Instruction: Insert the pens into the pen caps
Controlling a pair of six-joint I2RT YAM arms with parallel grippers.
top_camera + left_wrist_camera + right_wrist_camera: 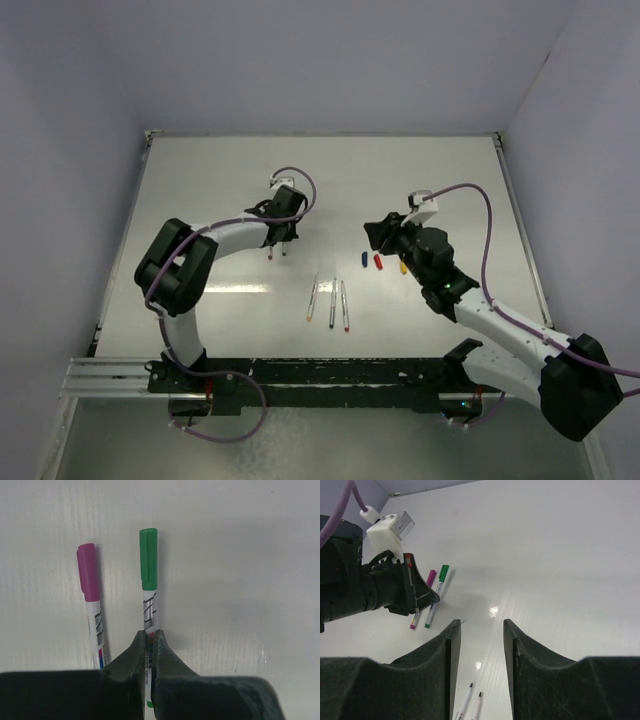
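Note:
My left gripper (149,634) is shut on the barrel of a pen with a green cap (148,559) on it, low over the table. A second pen with a purple cap (88,572) lies just to its left. In the top view the left gripper (279,240) is at mid-table left. Three uncapped pens (332,300) lie side by side in the middle. Loose blue (363,259), red (378,262) and yellow (403,266) caps lie right of them. My right gripper (380,237) is open and empty, just beyond those caps. In the right wrist view its gripper (481,625) faces the left gripper.
The white table (430,180) is walled on three sides by pale panels. A black rail (330,375) with the arm bases runs along the near edge. Two uncapped pens (470,696) show between the right fingers.

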